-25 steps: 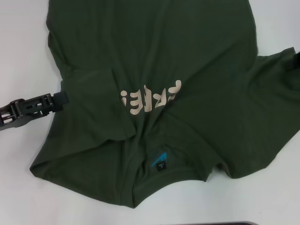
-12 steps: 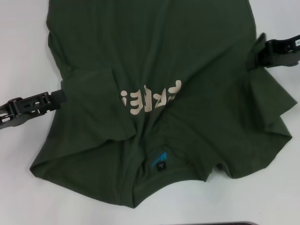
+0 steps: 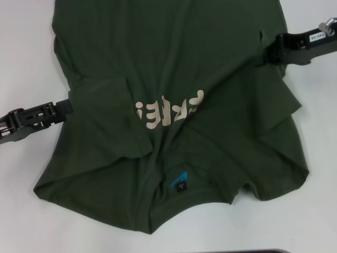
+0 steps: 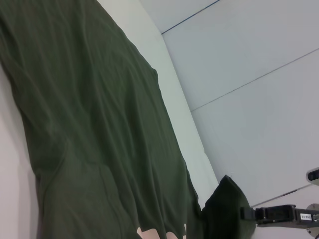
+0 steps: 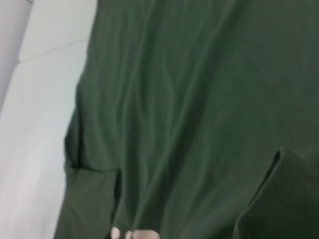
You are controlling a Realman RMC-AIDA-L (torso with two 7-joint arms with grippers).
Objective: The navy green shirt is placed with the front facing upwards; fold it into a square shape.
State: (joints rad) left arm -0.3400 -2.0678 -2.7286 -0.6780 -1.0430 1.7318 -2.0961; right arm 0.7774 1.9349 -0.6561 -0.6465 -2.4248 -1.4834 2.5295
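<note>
Shirt (image 3: 174, 105) lies face-up on the table (image 3: 26, 47), collar nearest. Left tool (image 3: 71, 107) waits open at the folded left sleeve at the shirt's edge, unmoved. Right tool (image 3: 261, 55), pinching the right sleeve, has carried it further inward than half a second ago; sleeve fold underway.

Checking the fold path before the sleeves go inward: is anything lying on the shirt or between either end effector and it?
Nothing visible. The left end effector meets the navy green shirt at its left edge, the right end effector at its right edge, and only bare white table surrounds the cloth.
</note>
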